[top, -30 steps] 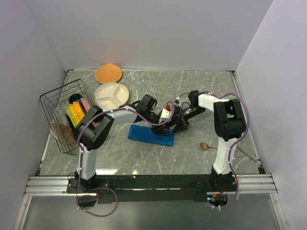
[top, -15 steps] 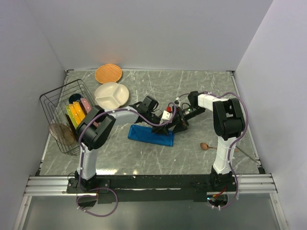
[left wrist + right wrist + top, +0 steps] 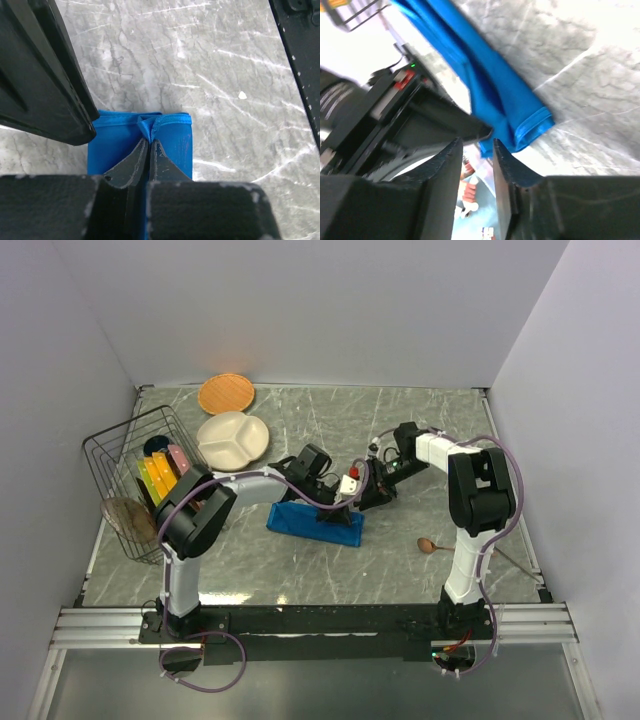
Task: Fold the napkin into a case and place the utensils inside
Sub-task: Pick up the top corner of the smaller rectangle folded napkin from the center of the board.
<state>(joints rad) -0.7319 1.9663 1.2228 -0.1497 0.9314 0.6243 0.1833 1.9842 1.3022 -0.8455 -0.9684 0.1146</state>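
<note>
- The napkin [image 3: 305, 522] lies around the middle of the worktop [image 3: 300, 575], folded into a narrow, layered blue strip. It runs left to right, with its right end a little nearer.
- The left hand [image 3: 148, 141] is down at the strip's right part. It is clenched, with the two fingertips pressed together on a small raised pleat of blue cloth just behind the hemmed end edge.
- The rest of the strip lies flat on the worktop under and on both sides of that pinch.
- The right hand [image 3: 476, 145] hangs low just beside the left hand, at the same end of the napkin.
- Its fingers [image 3: 445, 167] stand a narrow gap apart. The corner of the cloth shows right at the tips, but no grip on it can be made out.
- The spoon [image 3: 427, 545] lies on the worktop to the right of the napkin, well apart from it and close to the right arm's upright link. Its bowl points left and its thin handle runs right.
- At the left edge stands a wire basket [image 3: 110, 455] with coloured plates set on edge inside.
- A white divided plate [image 3: 232, 437] lies beyond the basket, and an orange plate [image 3: 225, 393] lies farther back, near the far wall.
</note>
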